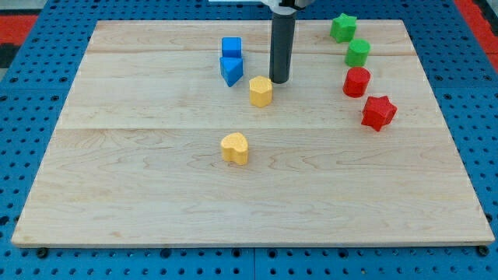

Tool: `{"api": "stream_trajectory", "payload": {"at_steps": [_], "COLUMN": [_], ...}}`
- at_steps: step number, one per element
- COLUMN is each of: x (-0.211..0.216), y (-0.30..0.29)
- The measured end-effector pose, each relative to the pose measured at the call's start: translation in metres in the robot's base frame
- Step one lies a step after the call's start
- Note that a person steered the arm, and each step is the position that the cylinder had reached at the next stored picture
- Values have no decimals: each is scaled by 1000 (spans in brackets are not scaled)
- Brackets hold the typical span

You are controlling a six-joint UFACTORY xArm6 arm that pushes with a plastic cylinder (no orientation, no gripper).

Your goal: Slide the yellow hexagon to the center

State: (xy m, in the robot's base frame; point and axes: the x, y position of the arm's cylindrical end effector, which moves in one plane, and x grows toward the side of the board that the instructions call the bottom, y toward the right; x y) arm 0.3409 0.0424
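In the camera view, my tip stands on the counter just up and to the view's right of the yellow hexagon. It is close beside the block's upper right edge, though whether it touches I cannot tell. I carry no hand at all, only this rod, so there is nothing to clench or release. I judge I am set on that side because the board's middle lies down the view from the hexagon, and a push from behind it would send it that way.

To my tip's left, a little apart, sit the blue cube and, touching it below, the blue triangle. They are off my line of push, so I judge they stay undisturbed.

Further down from my tip, well past the hexagon, lies the yellow heart, near where the hexagon should go; I would need to stop short of it.

Off to my tip's right run the green star, the green cylinder, the red cylinder and the red star, well clear of this work.
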Motion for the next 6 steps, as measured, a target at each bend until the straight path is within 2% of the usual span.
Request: {"api": "stream_trajectory", "payload": {"at_steps": [2, 4, 6], "x": [0, 22, 27], "y": [-2, -13, -41]}}
